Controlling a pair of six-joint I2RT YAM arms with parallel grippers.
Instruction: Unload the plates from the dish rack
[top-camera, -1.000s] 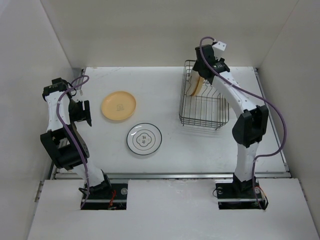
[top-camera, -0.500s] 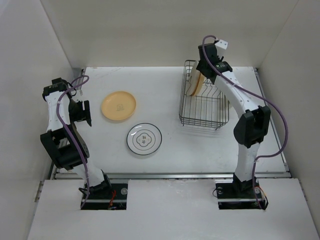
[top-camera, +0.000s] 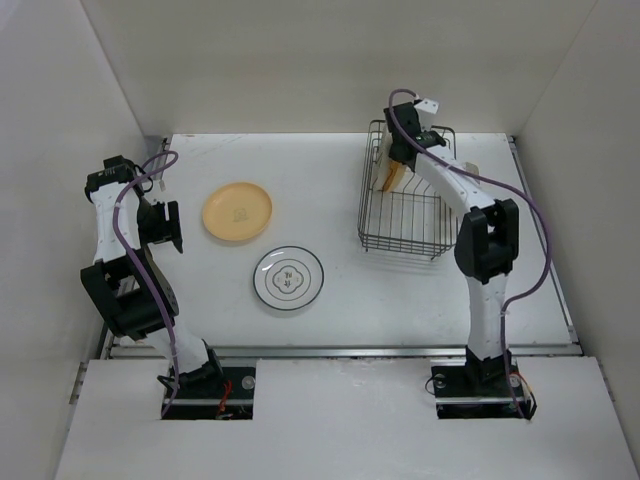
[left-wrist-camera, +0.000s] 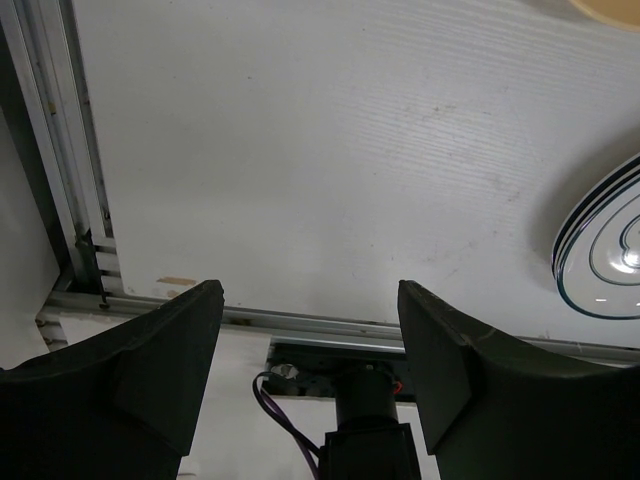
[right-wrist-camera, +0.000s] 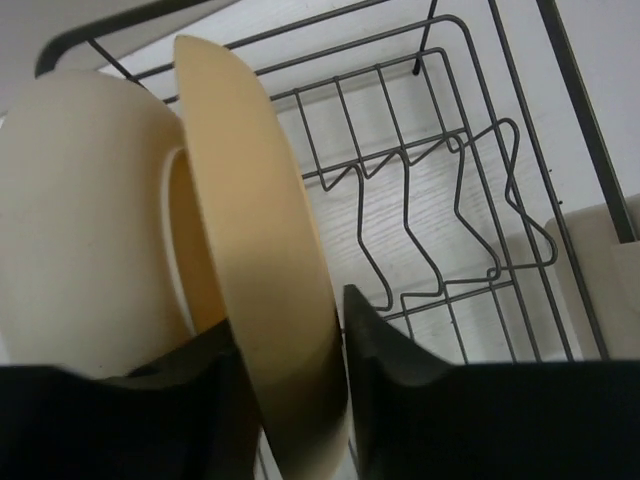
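My right gripper (right-wrist-camera: 292, 345) has its two dark fingers (right-wrist-camera: 395, 390) on either side of a yellow-orange plate (right-wrist-camera: 255, 220). One finger lies against each face of the plate near its rim, and I can see no gap between finger and plate. The plate stands on edge in the dish rack (top-camera: 410, 215), leaning against a cream plate (right-wrist-camera: 80, 200) just behind it at the left of the wrist view. To the right of the pair, the rack's wire dividers stand bare. A cream cup holder (right-wrist-camera: 595, 270) sits at the right edge of that view.

From the top camera, the rack is in the upper right of the table (top-camera: 330, 170), with the two plates at its far left corner under my wrist.

My left gripper (left-wrist-camera: 310, 350) hangs with its jaws wide apart and nothing between them, at the left of the top view. Under it is bare table and the metal rail along the table's edge. A second yellow-orange plate (top-camera: 237, 212) lies flat left of centre. A white plate (top-camera: 288, 277) with dark rings lies flat just below it, and the two are apart.
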